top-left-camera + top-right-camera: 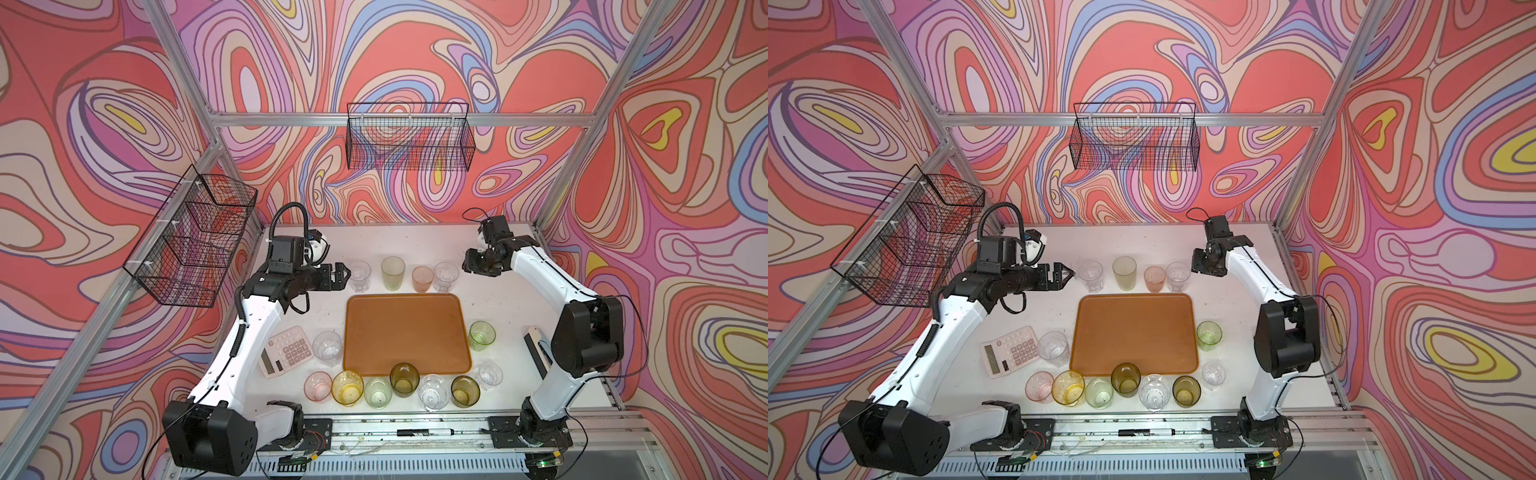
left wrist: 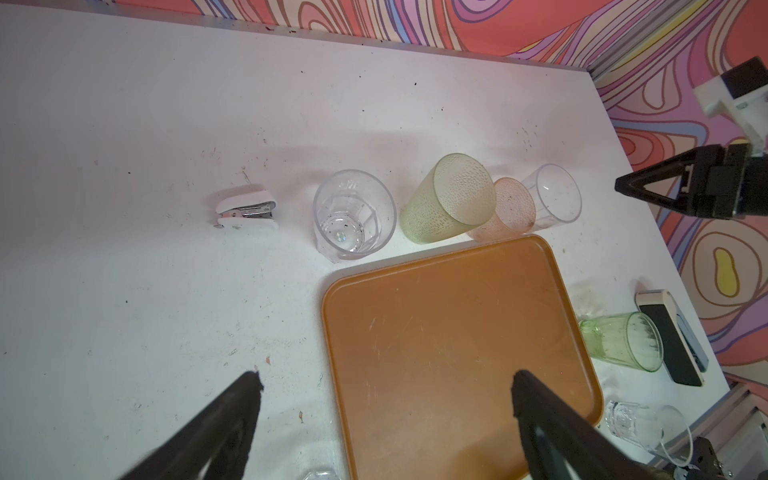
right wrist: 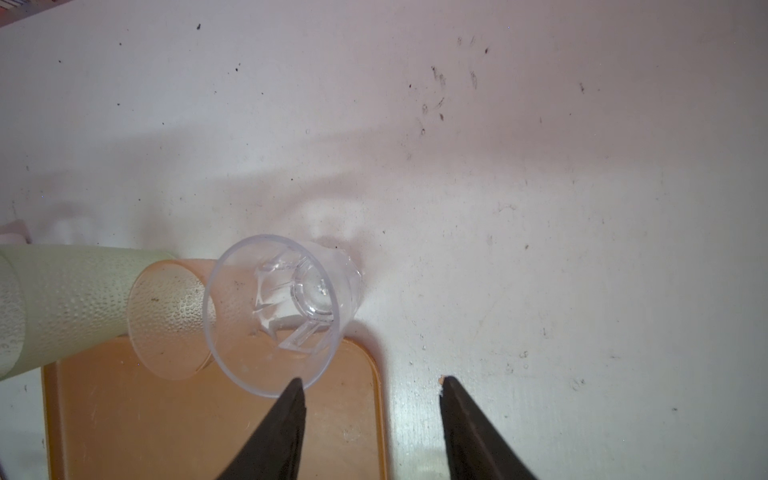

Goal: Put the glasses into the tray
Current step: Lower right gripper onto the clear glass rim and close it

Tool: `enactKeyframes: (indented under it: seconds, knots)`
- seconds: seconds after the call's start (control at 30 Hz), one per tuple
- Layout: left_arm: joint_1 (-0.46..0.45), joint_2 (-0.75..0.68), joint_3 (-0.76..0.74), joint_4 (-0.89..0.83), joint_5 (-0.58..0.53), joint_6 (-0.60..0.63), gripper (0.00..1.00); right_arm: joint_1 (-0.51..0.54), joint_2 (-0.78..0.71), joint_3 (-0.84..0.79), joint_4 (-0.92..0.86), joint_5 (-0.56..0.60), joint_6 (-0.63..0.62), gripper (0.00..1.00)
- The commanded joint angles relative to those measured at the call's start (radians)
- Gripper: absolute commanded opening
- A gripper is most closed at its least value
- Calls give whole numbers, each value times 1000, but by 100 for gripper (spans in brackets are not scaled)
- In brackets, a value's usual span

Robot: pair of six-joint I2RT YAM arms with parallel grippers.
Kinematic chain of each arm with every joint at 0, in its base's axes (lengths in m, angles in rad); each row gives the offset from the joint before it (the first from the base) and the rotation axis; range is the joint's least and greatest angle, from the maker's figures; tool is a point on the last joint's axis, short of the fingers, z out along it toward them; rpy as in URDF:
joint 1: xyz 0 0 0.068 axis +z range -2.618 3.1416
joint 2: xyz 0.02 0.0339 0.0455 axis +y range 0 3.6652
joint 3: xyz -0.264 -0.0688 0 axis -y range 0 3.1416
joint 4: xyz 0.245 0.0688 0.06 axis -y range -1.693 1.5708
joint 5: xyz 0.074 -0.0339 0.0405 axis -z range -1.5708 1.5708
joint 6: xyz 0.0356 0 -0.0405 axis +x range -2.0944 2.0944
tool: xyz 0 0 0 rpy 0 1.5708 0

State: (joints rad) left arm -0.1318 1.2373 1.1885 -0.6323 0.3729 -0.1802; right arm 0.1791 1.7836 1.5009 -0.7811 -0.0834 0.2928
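Note:
The orange-brown tray (image 1: pixel 407 332) (image 1: pixel 1133 332) lies flat mid-table with nothing on it. Behind it stand a clear glass (image 1: pixel 359 276), a tall frosted green glass (image 1: pixel 392 273), a pink glass (image 1: pixel 422 279) and another clear glass (image 1: pixel 446 277) (image 3: pixel 282 311). Several more glasses line the tray's front edge, such as a dark olive one (image 1: pixel 404 379); a green ribbed glass (image 1: pixel 482 336) stands to its right. My left gripper (image 1: pixel 338 276) (image 2: pixel 386 380) is open just left of the back row. My right gripper (image 1: pixel 478 266) (image 3: pixel 372 381) hovers right of that row, jaws apart and empty, one fingertip by the clear glass's rim.
A calculator (image 1: pixel 286 351) and a clear glass (image 1: pixel 328 348) sit left of the tray. A small white stapler (image 2: pixel 245 210) lies at the back left. A black-and-white device (image 1: pixel 538 349) lies by the right arm. Black wire baskets (image 1: pixel 409 137) (image 1: pixel 195 237) hang on the walls.

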Motion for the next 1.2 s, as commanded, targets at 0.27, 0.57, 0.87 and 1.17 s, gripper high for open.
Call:
enactKeyframes:
  seconds: [0.27, 0.57, 0.87, 1.17]
  knots:
    - [-4, 21, -18, 25, 163, -5, 97, 27, 118, 79, -32, -35, -26, 47]
    - [-24, 33, -16, 29, 210, -6, 96, 40, 168, 100, -38, -27, -26, 40]
    - [-47, 40, -17, 23, 234, 6, 95, 46, 199, 112, -38, -23, -27, 33]
    - [-64, 44, -12, 10, 206, 13, 95, 49, 202, 113, -41, -8, -27, 25]
